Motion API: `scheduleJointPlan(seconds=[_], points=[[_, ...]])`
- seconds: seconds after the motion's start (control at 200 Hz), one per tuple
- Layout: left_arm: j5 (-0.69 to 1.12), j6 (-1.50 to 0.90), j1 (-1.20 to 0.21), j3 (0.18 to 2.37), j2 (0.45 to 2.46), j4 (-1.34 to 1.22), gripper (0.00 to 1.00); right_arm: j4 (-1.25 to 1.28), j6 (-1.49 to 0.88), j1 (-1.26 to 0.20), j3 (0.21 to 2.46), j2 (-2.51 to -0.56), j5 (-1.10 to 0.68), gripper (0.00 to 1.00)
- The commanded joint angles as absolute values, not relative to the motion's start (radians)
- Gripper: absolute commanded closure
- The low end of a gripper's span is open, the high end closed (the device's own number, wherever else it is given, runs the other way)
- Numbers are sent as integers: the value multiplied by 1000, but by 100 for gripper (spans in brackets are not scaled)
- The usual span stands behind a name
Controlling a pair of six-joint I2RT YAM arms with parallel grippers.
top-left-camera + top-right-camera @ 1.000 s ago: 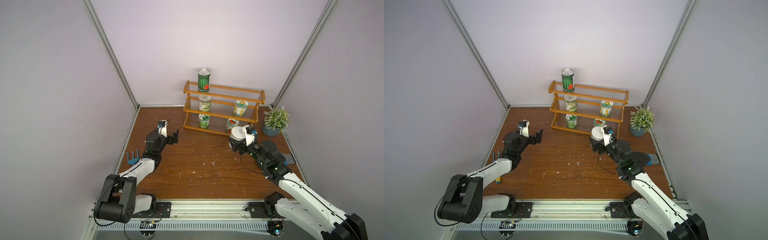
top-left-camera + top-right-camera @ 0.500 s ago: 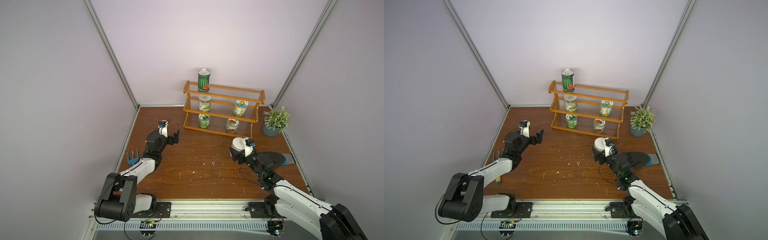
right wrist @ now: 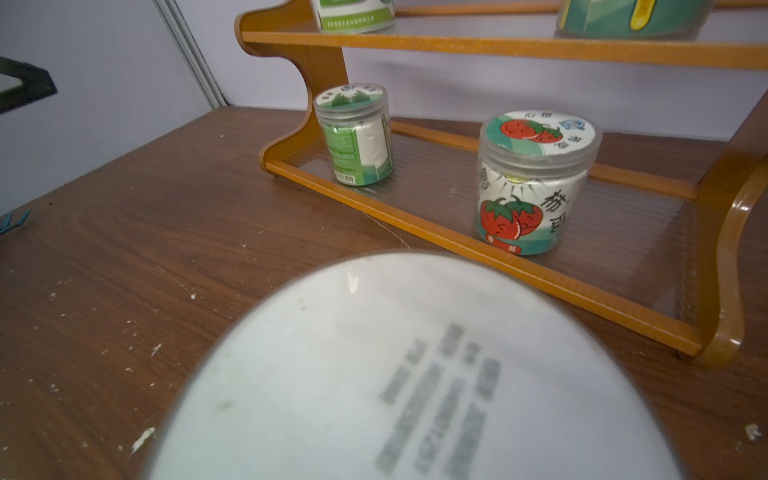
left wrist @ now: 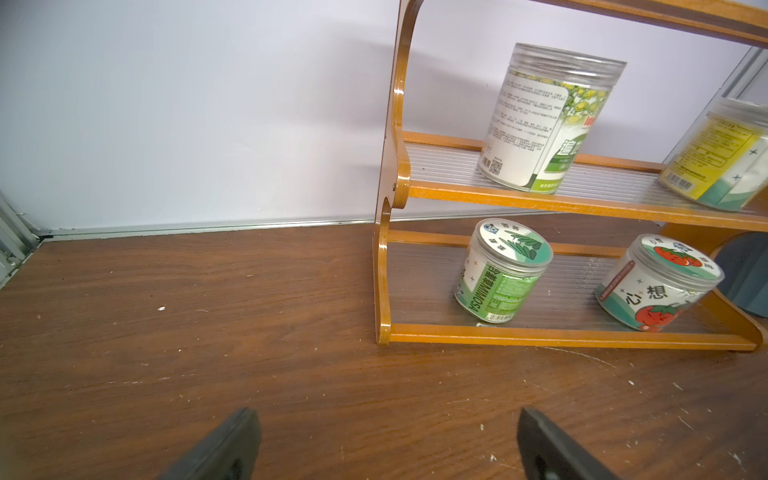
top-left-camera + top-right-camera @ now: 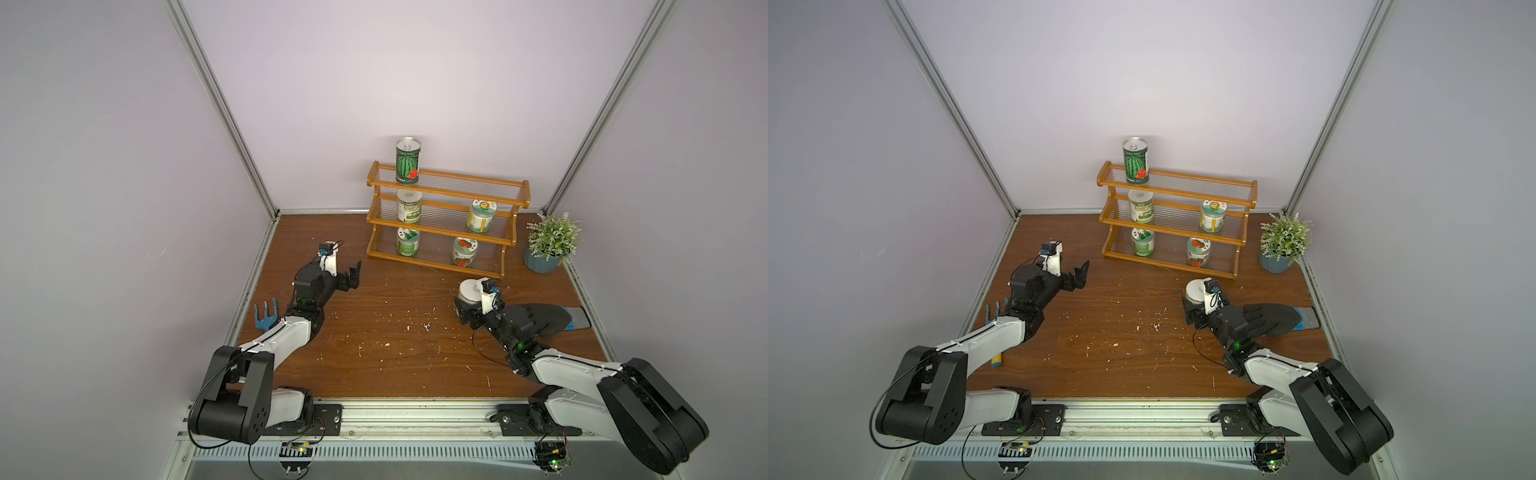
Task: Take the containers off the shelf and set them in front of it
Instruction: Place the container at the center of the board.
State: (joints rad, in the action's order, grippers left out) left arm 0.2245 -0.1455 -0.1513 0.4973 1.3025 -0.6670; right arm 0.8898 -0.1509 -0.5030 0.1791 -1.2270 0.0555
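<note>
1. We see the white-lidded tin [image 5: 468,289] in front of the shelf [image 5: 449,192], near its right end and just off the lowest tier. We cannot tell whether it rests on the table [image 5: 374,328].
2. The right gripper [image 5: 471,301] is closed around the tin, its fingers [image 5: 461,311] pinching the sides. In the right wrist view the lid hides them.
3. Five more stand upright on the shelf.
   - The watermelon can [image 5: 407,162] is at the left of the top tier.
   - The tall jar [image 5: 409,206] and the flower jar [image 5: 481,216] are on the middle tier.
   - The leaf jar [image 5: 407,242] and the tomato jar [image 5: 464,251] are on the bottom tier.
4. The left gripper [image 4: 382,446] hovers over the table off the shelf's left end. Its fingers [image 4: 226,446] are spread wide and hold nothing.
5. A potted plant [image 5: 548,245] stands beside the shelf's right end.
6. A black glove [image 5: 540,318] lies by the right arm, and a blue rake [image 5: 264,318] lies at the table's left edge.
</note>
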Motion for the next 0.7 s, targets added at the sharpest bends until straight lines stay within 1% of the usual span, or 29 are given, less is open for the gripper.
scheduleJointPlan(seconds=[0.0,0.15,0.235,0.48,0.696], points=[[240,-139,-163,488,1278,-644,1,1030,-153,-505,224,-1270,58,49],[233,-139,-164,486,1277,-644,1,1049,-140,-505,242,-1317,59,50],[231,-135,-166,487,1278,-644,1,1048,-132,-505,250,-1333,64,49],[225,-130,-167,488,1279,-646,1,1029,-145,-507,265,-1405,66,35],[216,-120,-169,485,1271,-643,1,1003,-167,-509,279,-1430,66,32]])
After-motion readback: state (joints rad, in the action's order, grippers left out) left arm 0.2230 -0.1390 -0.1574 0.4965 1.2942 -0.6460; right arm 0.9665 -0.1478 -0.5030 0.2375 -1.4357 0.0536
